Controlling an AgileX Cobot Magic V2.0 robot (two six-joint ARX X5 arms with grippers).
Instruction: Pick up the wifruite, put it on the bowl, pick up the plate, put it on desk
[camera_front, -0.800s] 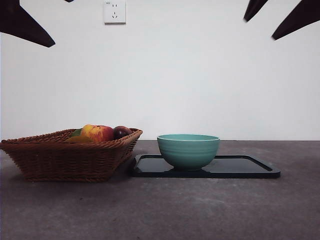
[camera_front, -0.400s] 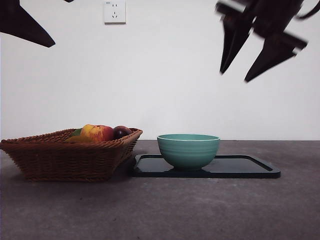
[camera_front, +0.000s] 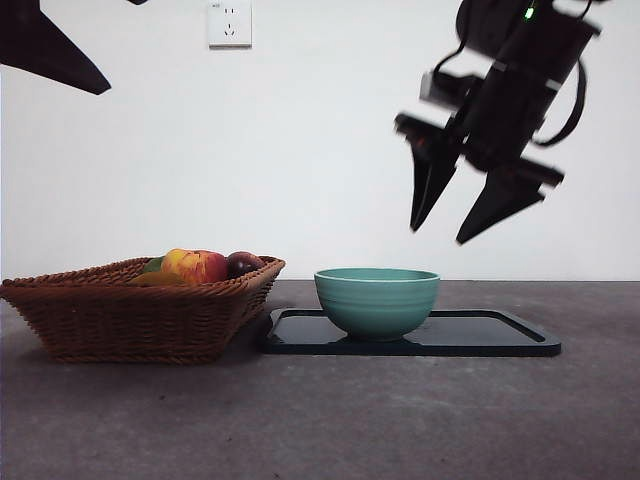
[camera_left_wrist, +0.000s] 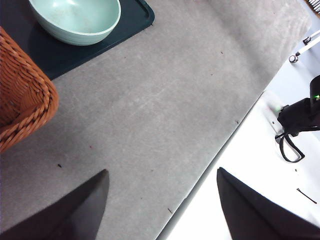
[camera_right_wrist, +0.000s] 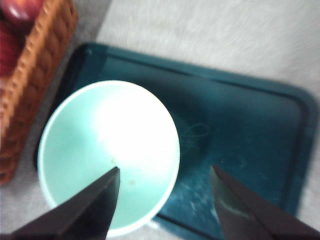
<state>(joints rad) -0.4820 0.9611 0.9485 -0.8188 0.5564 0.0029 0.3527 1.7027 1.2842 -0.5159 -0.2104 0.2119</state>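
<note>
A: What does the front view show?
B: The bowl (camera_front: 377, 302) stands on the black tray (camera_front: 500, 337) on the desk (camera_front: 320, 420), with a wicker basket (camera_front: 130, 315) of fruit (camera_front: 196, 266) to its left. The right gripper (camera_front: 452, 234) hangs above the bowl, spread apart and empty.

A: The left wrist view?
B: The left gripper (camera_left_wrist: 162, 200) is released over bare desk, near the basket.

A: The right wrist view?
B: Its jaws straddle the bowl's rim and the tray.
</note>
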